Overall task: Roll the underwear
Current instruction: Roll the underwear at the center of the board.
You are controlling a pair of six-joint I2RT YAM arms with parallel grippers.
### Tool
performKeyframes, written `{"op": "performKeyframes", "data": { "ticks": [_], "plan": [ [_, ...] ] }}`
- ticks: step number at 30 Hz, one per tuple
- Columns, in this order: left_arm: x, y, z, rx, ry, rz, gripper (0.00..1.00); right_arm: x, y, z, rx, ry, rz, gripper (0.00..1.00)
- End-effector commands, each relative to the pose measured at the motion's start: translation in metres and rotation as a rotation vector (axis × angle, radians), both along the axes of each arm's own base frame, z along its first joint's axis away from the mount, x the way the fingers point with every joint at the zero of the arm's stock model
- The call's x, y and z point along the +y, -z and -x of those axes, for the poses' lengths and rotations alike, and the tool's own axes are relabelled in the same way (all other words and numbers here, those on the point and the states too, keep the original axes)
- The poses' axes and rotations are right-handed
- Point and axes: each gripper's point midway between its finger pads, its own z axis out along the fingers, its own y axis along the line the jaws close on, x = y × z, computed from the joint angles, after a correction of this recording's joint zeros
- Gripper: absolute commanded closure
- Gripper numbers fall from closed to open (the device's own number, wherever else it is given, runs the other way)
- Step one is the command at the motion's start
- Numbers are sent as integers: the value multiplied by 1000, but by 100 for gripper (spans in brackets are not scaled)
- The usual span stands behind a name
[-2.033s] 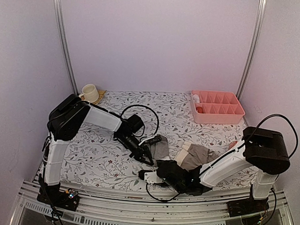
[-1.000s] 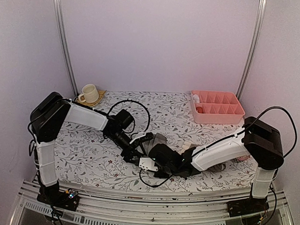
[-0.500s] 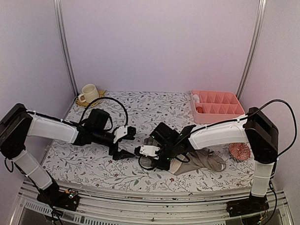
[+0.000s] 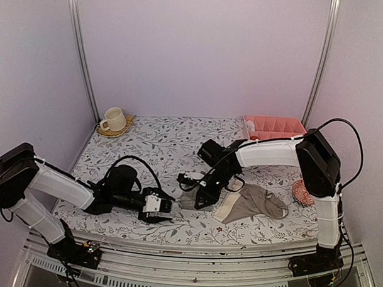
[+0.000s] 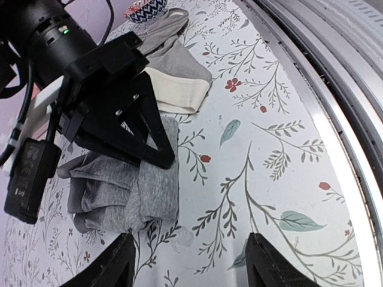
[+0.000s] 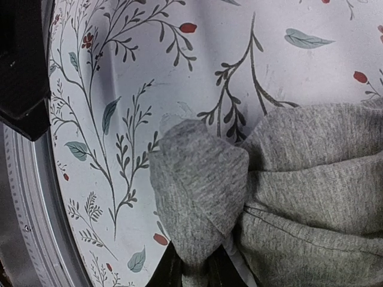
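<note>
- Since half a second ago the left gripper point(image 4: 166, 210) has risen and pulled back toward the near edge. It sits released, fingers spread with nothing between them, just beside the grey underwear point(image 4: 187, 200).
- The right arm has swung its elbow to the far side, so the taupe underwear point(image 4: 252, 199) now lies uncovered.
- The right gripper point(image 4: 199, 202) stands tip-down on the grey underwear, nearly closed and pinching a fold of it.
- A patterned bowl point(image 4: 302, 193) rests near the taupe piece's right end. A pink tray point(image 4: 277, 125) sits far right, partly hidden behind the right arm, and a cup point(image 4: 113, 119) stands far left, well apart.
- The grey underwear is a bunched bundle near the middle of the table point(image 4: 147, 151), with no clear long axis.
- The taupe underwear stretches left to right, cream waistband on the left, narrow end toward the bowl.
- The right wrist view alone shows the grey fold running down between the fingers. The left wrist view shows the two pieces close together.
</note>
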Motion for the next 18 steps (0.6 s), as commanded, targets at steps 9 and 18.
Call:
{"op": "performKeyframes", "data": {
  "ticks": [9,18],
  "plan": [
    [-26,11,-9,-230,-67,-47,38,2,9,23,206,-19,1,87],
    [-37,30,-21,-349,-154,-103,40,-1,17,25,215,-17,14,87]
  ]
}}
